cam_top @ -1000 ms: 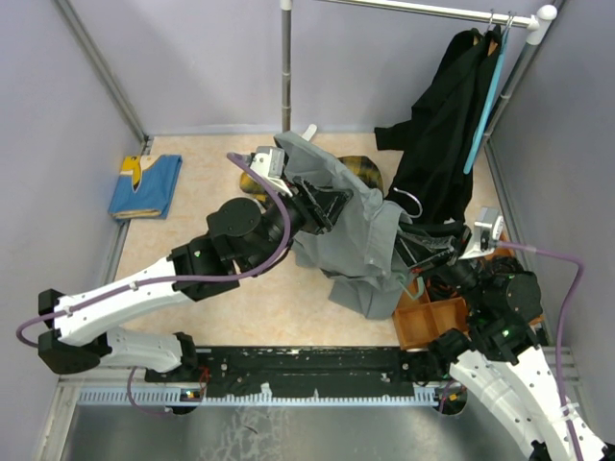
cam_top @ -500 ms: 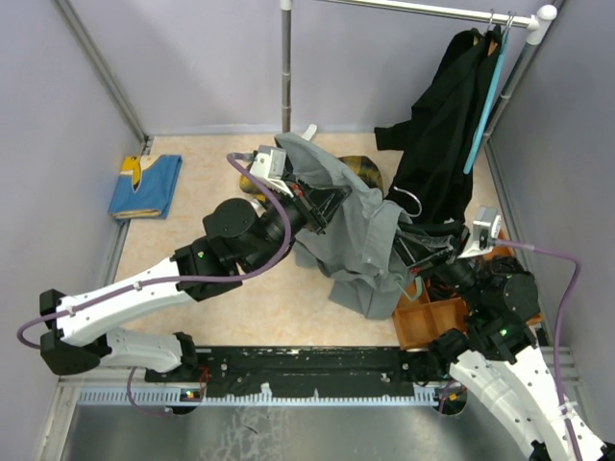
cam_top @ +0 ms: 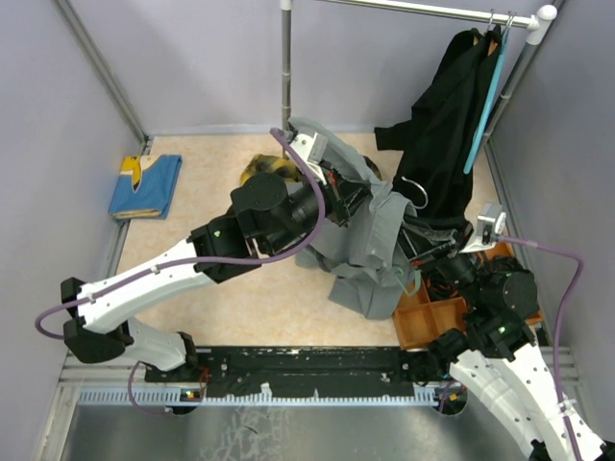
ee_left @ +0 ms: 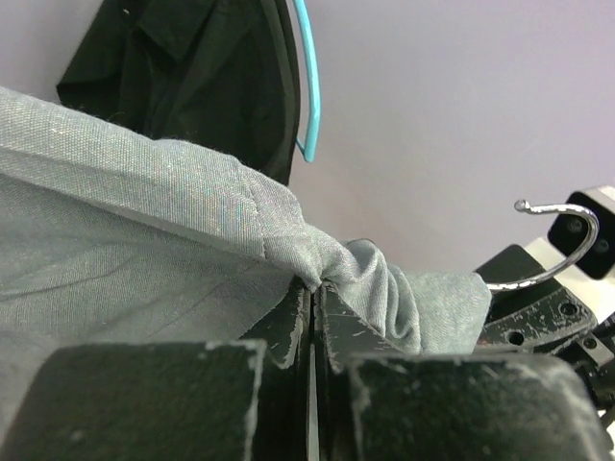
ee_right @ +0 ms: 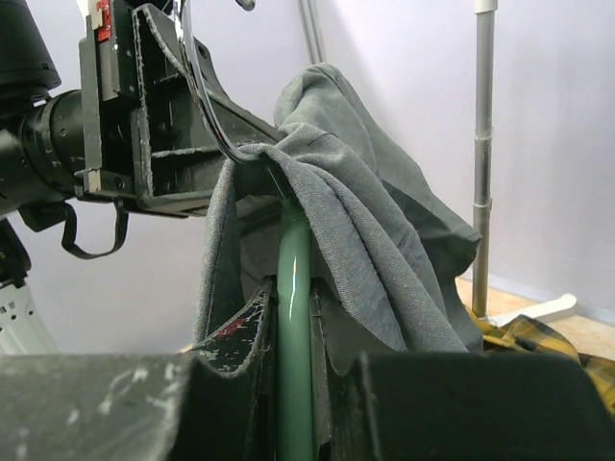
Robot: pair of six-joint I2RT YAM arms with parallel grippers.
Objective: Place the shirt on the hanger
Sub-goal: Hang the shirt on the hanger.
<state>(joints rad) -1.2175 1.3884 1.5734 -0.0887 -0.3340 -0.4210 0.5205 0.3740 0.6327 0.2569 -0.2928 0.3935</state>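
1. Right wrist view: the right hand (ee_right: 293, 322) is clamped on the hanger (ee_right: 293, 259), whose green bar stands upright at centre frame. The grey shirt (ee_right: 356, 211) is draped over its top.
2. Left wrist view: the left hand (ee_left: 315, 293) is fully closed, pinching a shirt fold at centre frame. The hanger's hook shows at right.
3. Top view: the shirt is bunched at centre right, held above the surface (cam_top: 211, 173) between both hands. Judgement: partly on, but the fabric is not yet spread along both hanger arms.
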